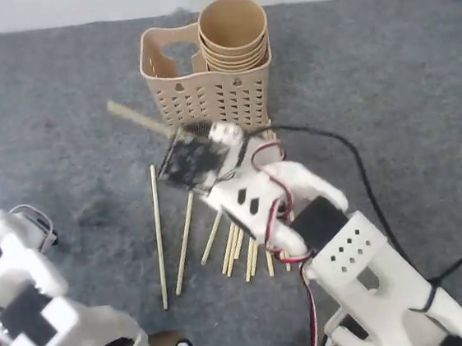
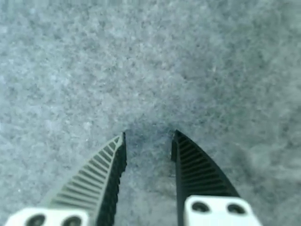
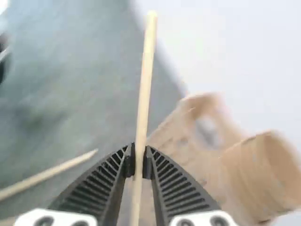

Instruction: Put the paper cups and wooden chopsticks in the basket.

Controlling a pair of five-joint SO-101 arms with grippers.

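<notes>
A beige slotted basket [image 1: 198, 94] stands at the back of the grey carpet, with a stack of paper cups [image 1: 233, 28] in its right side. My right gripper [image 3: 138, 162] is shut on a wooden chopstick [image 3: 146, 70], held just in front of the basket [image 3: 197, 127] and cups [image 3: 263, 174]. In the high view that chopstick [image 1: 138, 116] pokes out leftward from the right gripper [image 1: 182, 137]. Several loose chopsticks [image 1: 239, 251] lie on the carpet, two more [image 1: 158, 238] to their left. My left gripper [image 2: 148, 139] is open over bare carpet.
The left arm [image 1: 31, 318] sits at the near left corner. A black cable [image 1: 363, 175] runs across the carpet to the right of the right arm. Another chopstick [image 3: 47, 174] lies on the carpet beside the right gripper.
</notes>
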